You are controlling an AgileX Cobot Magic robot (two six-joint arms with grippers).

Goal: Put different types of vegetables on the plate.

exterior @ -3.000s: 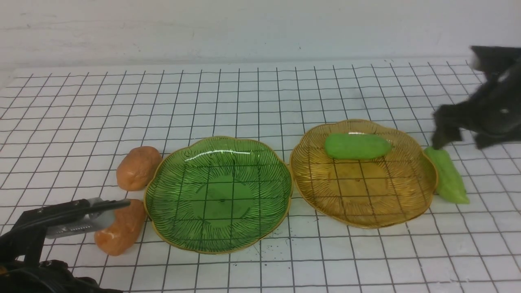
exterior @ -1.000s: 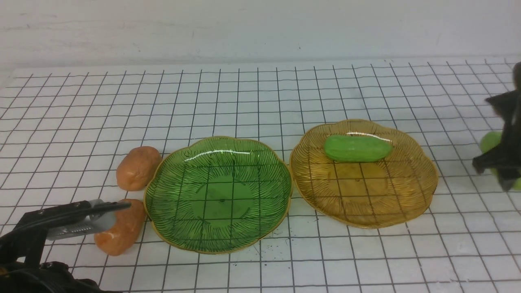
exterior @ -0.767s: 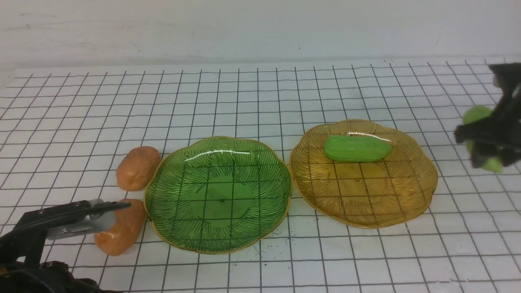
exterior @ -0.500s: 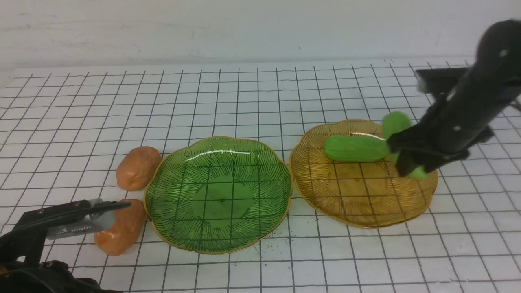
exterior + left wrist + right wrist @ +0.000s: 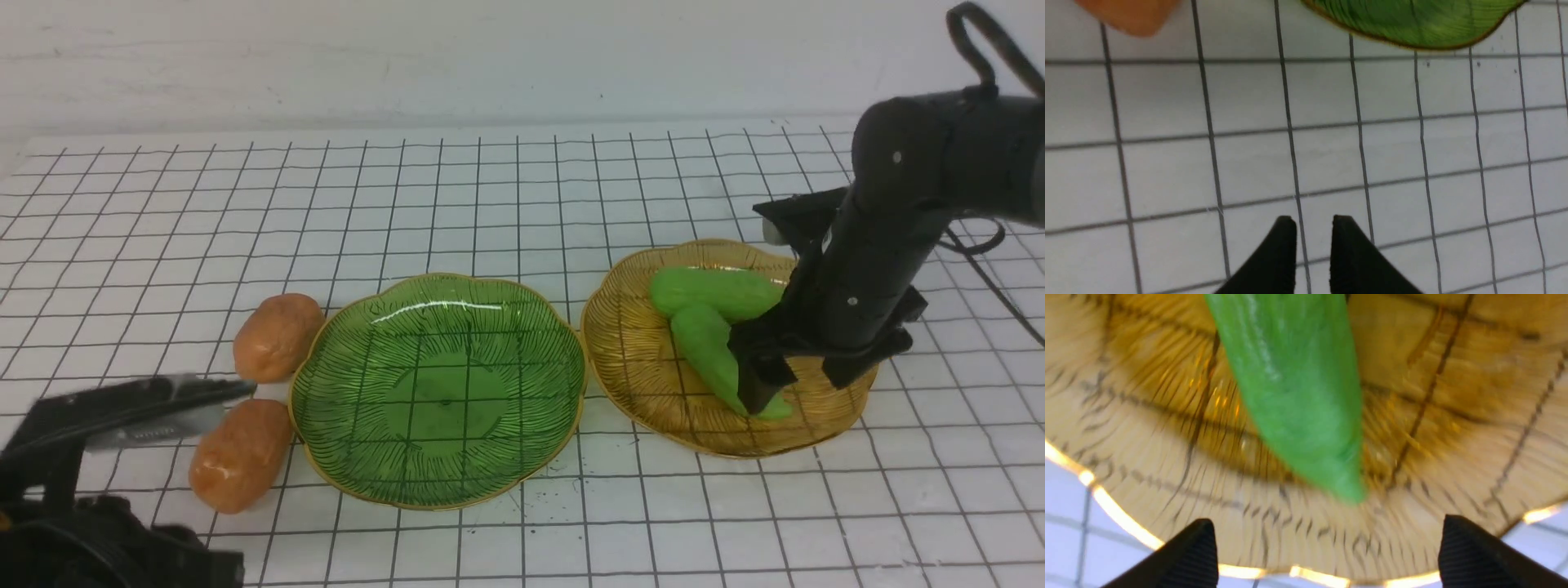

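- While everything rests on it, the counter (image 5: 522, 180) is white, with thin black lines that make squares all over.
- The right arm (image 5: 890, 229) is big and black. It bends down from the right side over the yellow plate (image 5: 629, 359).
- The green plate (image 5: 441, 392) sits in the middle of the counter. You can see through it, and it has a wavy gold edge.
- The yellow plate sits just beside the green plate, on its right. Their edges almost touch. Both green gourds lie in it.
- The right pincer (image 5: 796, 384) hangs low over the near side of the yellow plate. Its two black fingers stand wide apart and squeeze nothing.
- The left pincer (image 5: 1312, 222) is at the near left corner, above the counter. Its fingers have only a thin gap between them, with nothing in it.
- The pointed gourd (image 5: 706, 347) lies slanted in the yellow plate. Its thin tip points at the right pincer, and its thick end meets the round gourd (image 5: 718, 292), which lies across the far side of the plate.
- The near potato (image 5: 241, 453) lies on the counter just left of the green plate, a little beyond the left pincer. I cannot tell if they touch.
- The far potato (image 5: 277, 336) lies just behind it, also beside the green plate.
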